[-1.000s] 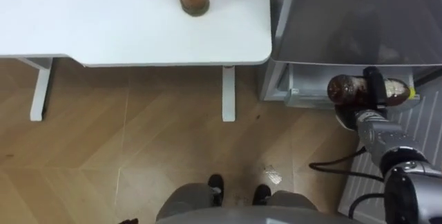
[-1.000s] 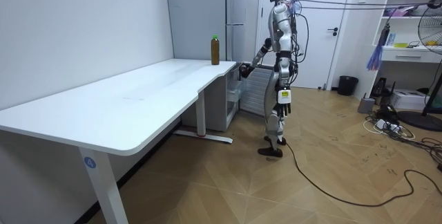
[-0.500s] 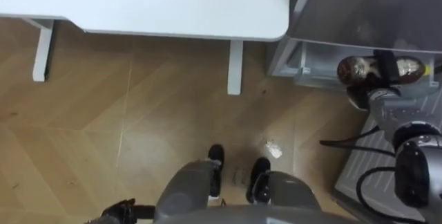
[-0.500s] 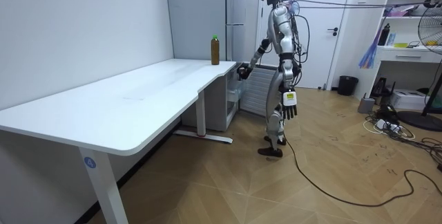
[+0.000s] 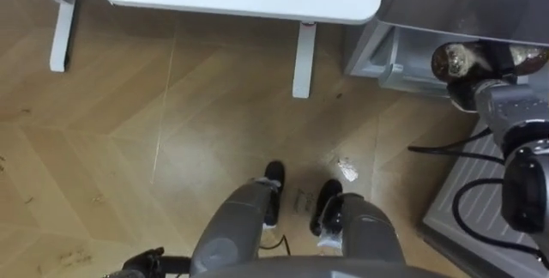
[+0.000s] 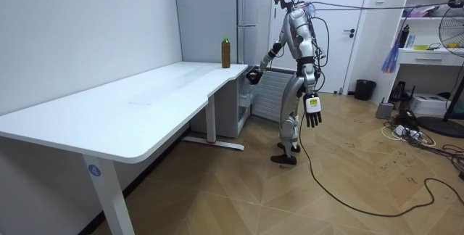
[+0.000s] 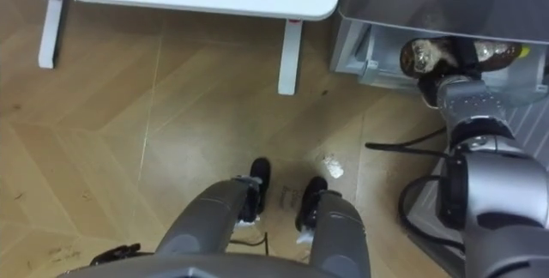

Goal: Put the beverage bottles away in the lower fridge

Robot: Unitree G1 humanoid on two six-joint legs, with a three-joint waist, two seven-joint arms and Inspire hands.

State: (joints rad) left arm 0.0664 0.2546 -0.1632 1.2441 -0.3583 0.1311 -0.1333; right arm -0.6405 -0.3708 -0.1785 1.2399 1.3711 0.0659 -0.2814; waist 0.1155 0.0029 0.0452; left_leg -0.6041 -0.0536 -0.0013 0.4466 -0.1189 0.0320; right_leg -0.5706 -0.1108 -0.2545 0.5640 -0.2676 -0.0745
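A brown drink bottle (image 5: 453,58) lies sideways in my right hand (image 5: 482,85), whose fingers are curled round it, at the mouth of the open lower fridge compartment (image 5: 396,57). In the room view that hand (image 6: 251,76) is stretched toward the grey fridge (image 6: 243,17). A second brown bottle with a green cap (image 6: 225,52) stands on the far corner of the white table (image 6: 145,97). My left hand (image 6: 313,115) hangs at my side with relaxed fingers and holds nothing.
I stand between the table's end and the fridge, with its ribbed open door (image 5: 480,196) on my right. A table leg (image 5: 302,59) stands just left of the fridge. A small white scrap (image 5: 347,169) lies on the wood floor near my feet.
The eye view has tipped down, so the table bottle left it. My right hand has carried the bottle slightly closer to the fridge opening. My left arm has swung outward.
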